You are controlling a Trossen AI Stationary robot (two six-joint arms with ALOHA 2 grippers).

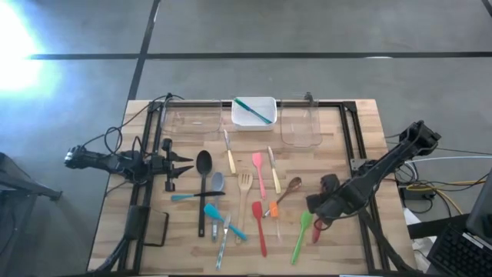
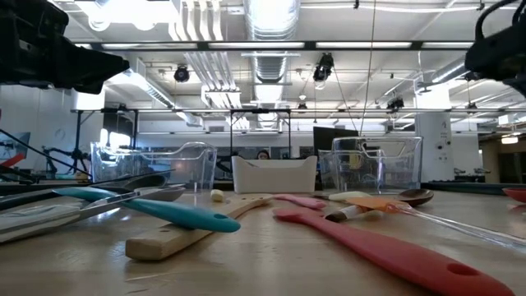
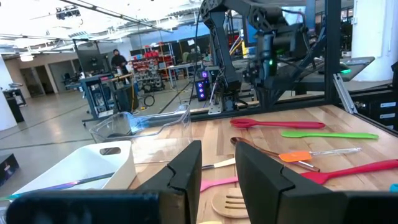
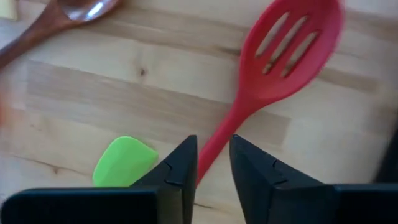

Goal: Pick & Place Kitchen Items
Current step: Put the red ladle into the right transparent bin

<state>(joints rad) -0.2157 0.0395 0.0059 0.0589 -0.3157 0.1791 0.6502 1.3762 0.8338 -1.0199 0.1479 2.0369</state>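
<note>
Several kitchen items lie flat on the wooden table: a black ladle (image 1: 203, 185), a wooden fork (image 1: 245, 196), a pink spatula (image 1: 259, 173), a green spatula (image 1: 301, 235) and a red slotted spoon (image 1: 317, 228). My right gripper (image 1: 320, 221) points down over the red slotted spoon (image 4: 292, 43). It is open a little (image 4: 213, 165), with one finger on either side of the spoon's handle (image 4: 224, 134). The green spatula's blade (image 4: 124, 163) lies just beside it. My left gripper (image 1: 187, 163) waits level at the table's left, open (image 3: 217, 165) and empty.
A white tub (image 1: 240, 121) holding a teal utensil (image 1: 254, 110) stands at the far edge between two clear tubs (image 1: 188, 123) (image 1: 300, 125). A wooden spoon (image 4: 62, 15) lies close by the red spoon. More utensils crowd the table's middle.
</note>
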